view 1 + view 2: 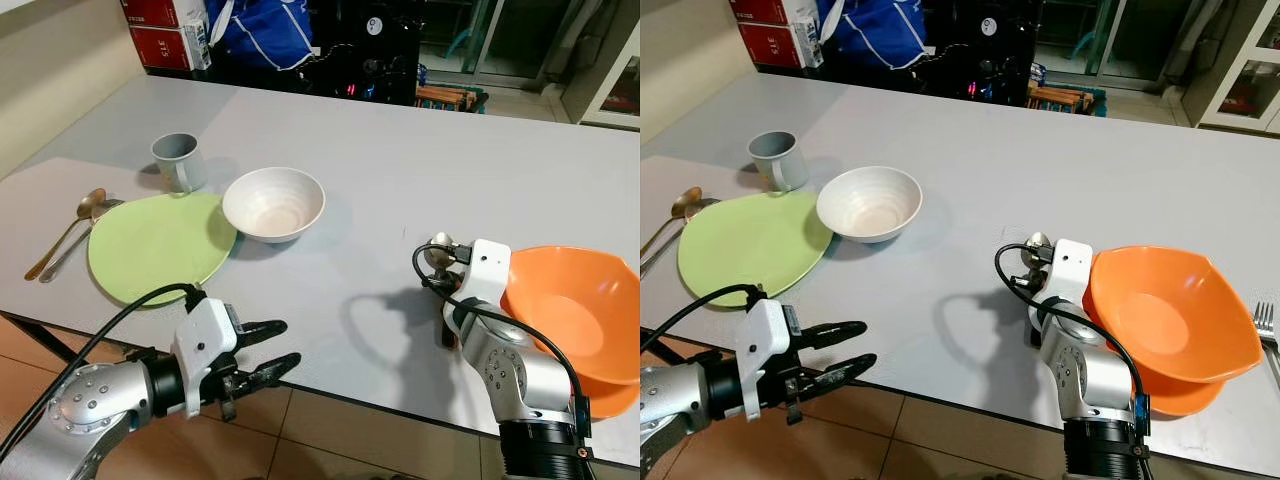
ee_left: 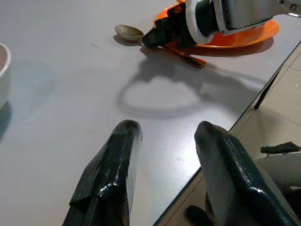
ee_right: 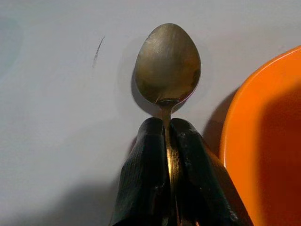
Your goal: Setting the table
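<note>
Left eye view shows a grey table [image 1: 400, 180] with one place laid well to the left of the orange bowl [image 1: 575, 300]: a green plate [image 1: 150, 250], white bowl [image 1: 274, 203], grey mug [image 1: 178, 160] and cutlery [image 1: 70, 235]. The right gripper [image 1: 447, 330] sits just beside the orange bowl. Right eye view shows a fork [image 1: 1265, 325] touching the bowl's opposite edge, while the left gripper [image 1: 845, 350] hangs off the table's near edge, well apart from the bowl. Left wrist view shows its fingers [image 2: 113, 174] spread and empty. Right wrist view shows the fingers pinched on the handle of a spoon [image 3: 168, 63], bowl-up just beside the orange rim. I judge the spoon placement is in hand; the next move calls for releasing it flat beside the bowl.
</note>
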You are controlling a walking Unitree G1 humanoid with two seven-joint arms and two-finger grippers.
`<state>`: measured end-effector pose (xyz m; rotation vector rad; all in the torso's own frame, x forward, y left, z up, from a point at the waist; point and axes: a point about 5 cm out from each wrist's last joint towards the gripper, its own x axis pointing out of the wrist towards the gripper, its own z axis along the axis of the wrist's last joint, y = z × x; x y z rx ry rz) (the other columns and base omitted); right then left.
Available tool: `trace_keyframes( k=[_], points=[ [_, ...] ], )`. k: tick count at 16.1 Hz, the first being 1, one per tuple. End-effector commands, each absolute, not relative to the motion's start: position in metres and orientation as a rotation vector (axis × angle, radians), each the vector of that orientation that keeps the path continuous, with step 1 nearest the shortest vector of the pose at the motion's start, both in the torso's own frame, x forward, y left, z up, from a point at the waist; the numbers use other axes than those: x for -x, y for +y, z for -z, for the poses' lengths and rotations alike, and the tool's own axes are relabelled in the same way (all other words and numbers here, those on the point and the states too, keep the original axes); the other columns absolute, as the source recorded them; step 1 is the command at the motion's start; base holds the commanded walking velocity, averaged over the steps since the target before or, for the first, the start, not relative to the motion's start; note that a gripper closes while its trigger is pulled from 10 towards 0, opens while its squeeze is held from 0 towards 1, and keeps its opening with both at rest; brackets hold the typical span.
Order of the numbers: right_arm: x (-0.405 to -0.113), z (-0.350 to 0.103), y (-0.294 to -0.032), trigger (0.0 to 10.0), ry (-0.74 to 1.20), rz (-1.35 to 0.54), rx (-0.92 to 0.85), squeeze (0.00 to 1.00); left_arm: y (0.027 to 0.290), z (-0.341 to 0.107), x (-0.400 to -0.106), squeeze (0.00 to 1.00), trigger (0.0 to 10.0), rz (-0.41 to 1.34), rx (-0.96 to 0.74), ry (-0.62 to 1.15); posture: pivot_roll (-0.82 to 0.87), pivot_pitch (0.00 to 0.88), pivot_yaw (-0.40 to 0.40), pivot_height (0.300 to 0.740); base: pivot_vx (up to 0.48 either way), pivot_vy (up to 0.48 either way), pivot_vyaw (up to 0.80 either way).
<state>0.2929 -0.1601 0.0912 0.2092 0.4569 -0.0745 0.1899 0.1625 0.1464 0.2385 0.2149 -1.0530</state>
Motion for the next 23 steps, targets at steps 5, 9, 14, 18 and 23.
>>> trace_keyframes(
  k=[5, 9, 14, 18, 23],
  points=[
    [-0.292, -0.091, -0.161, 10.0, 0.473, 0.084, -0.200, 0.00, 0.155, -0.147, -0.190, 0.00, 10.0, 1.087, -0.241, 0.208, 0.07, 0.065, 0.006, 0.740, 0.000, 0.000, 0.00],
    [-0.293, -0.092, -0.160, 10.0, 0.477, 0.080, -0.197, 0.95, 0.148, -0.149, -0.189, 0.00, 10.0, 1.096, -0.242, 0.208, 0.07, 0.070, 0.006, 0.740, 0.000, 0.000, 0.00],
    [-0.292, -0.093, -0.163, 10.0, 0.475, 0.085, -0.208, 1.00, 0.143, -0.154, -0.187, 0.00, 10.0, 1.096, -0.237, 0.203, 0.06, 0.070, 0.001, 0.740, 0.000, 0.000, 0.00],
    [-0.290, -0.108, -0.168, 10.0, 0.427, 0.073, -0.203, 1.00, 0.142, -0.157, -0.187, 0.00, 10.0, 1.089, -0.226, 0.207, 0.06, 0.063, 0.001, 0.740, 0.000, 0.000, 0.00],
    [-0.287, -0.153, -0.169, 10.0, 0.281, 0.010, -0.197, 0.00, 0.144, -0.164, -0.195, 0.00, 10.0, 1.025, -0.221, 0.140, 0.06, 0.052, -0.002, 0.740, 0.000, 0.000, 0.00]
  ],
)
